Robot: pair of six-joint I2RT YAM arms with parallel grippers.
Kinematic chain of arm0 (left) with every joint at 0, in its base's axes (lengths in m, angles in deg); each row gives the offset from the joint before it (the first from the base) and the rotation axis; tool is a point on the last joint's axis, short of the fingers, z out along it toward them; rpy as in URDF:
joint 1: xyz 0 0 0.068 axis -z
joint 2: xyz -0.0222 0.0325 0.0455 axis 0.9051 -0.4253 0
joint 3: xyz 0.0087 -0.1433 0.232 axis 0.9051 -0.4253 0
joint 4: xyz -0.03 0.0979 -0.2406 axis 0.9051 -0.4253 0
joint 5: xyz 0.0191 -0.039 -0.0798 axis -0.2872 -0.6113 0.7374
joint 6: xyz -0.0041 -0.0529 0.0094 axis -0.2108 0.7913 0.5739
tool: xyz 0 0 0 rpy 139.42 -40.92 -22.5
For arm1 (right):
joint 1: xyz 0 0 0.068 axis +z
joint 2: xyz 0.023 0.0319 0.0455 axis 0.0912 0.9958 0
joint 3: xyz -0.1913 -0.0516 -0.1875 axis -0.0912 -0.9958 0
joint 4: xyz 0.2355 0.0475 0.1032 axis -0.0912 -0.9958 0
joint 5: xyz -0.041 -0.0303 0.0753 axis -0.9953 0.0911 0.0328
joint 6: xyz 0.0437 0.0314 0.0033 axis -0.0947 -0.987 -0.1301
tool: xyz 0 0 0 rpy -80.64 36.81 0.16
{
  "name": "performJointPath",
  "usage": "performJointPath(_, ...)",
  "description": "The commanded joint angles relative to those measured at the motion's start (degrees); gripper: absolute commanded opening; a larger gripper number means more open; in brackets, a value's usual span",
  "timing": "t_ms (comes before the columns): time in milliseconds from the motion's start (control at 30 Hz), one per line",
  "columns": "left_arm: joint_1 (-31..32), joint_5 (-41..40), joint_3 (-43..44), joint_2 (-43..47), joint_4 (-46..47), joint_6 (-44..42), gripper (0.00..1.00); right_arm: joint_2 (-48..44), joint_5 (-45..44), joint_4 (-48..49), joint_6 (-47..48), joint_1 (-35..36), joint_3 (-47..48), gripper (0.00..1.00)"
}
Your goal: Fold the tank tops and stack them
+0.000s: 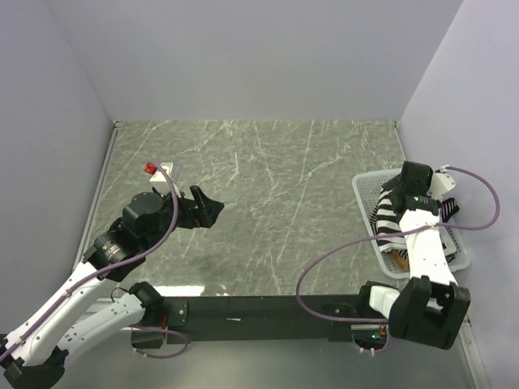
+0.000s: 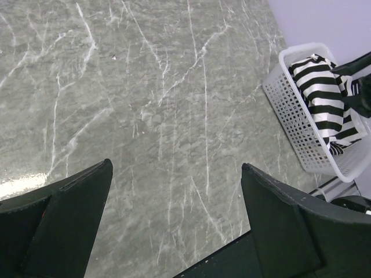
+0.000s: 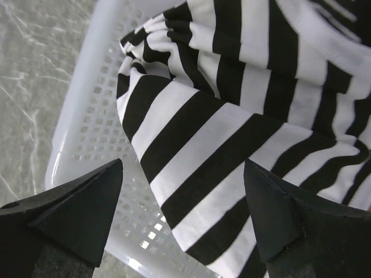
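Observation:
The black-and-white striped tank top (image 1: 388, 212) lies crumpled in a white mesh basket (image 1: 363, 182) at the table's right edge. A bit of the tan-brown top (image 1: 397, 259) shows under it at the basket's near end. A bit of the thin-striped top shows beside my right gripper. My right gripper (image 1: 404, 188) hangs open just above the striped top (image 3: 232, 87), a finger on either side of a fold and not touching it; the right gripper (image 3: 182, 165) holds nothing. My left gripper (image 1: 209, 207) is open and empty above the bare table at the left, shown in its wrist view (image 2: 177, 168).
The basket (image 2: 290, 116) with the striped top (image 2: 322, 98) stands against the right wall. Its rim (image 3: 87, 133) is right under my right gripper's left finger. A small red and white thing at the far left is part of my left arm.

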Motion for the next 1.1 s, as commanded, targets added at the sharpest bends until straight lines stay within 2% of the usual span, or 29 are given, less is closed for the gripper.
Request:
performJointPath(0, 0.15, 1.31, 0.18, 0.82, 1.74, -0.36, 0.99, 3.51, 2.33, 3.97, -2.08, -0.98, -0.5, 0.91)
performJointPath(267, 0.15, 0.78, 0.01, 1.34, 1.65, -0.27, 0.99, 8.89, 0.48, 6.07, -4.2, -1.6, -2.87, 0.81)
performJointPath(367, 0.15, 0.96, 0.01, 1.08, 1.65, -0.27, 0.99, 9.42, 0.14, 6.7, -3.93, -1.6, -3.84, 0.62)
performJointPath(400, 0.15, 0.96, 0.01, 1.17, 1.65, -0.27, 0.99, 9.76, 0.13, 6.52, -3.58, -1.6, -3.41, 0.45)
performJointPath(467, 0.15, 0.96, -0.17, 1.17, 1.73, -0.27, 0.99, 9.59, -0.39, 4.95, -3.32, -1.6, -2.44, 0.2)
performJointPath(500, 0.15, 0.78, 0.0, 1.08, 1.65, -0.27, 0.99, 8.64, -0.83, 4.33, -2.97, -1.6, -1.31, 0.0)
performJointPath(667, 0.15, 0.08, 0.62, 0.55, 1.56, -0.44, 0.99, 1.71, -1.45, 0.73, -1.21, -1.6, 2.21, 0.0)
performJointPath(833, 0.15, -0.53, 1.67, -0.41, 1.47, -0.36, 0.99, -4.99, 1.54, -3.4, 2.83, -0.37, 11.17, 0.0)
performJointPath(967, 0.15, -1.32, 2.38, -0.94, 1.91, 0.43, 0.99, -9.47, 5.66, -4.73, 6.17, 3.04, 19.87, 0.0)
performJointPath(1067, 0.15, -2.29, 3.08, -1.03, 2.0, 1.04, 0.99, -12.02, 6.81, -2.1, 7.4, 10.07, 24.98, 0.0)
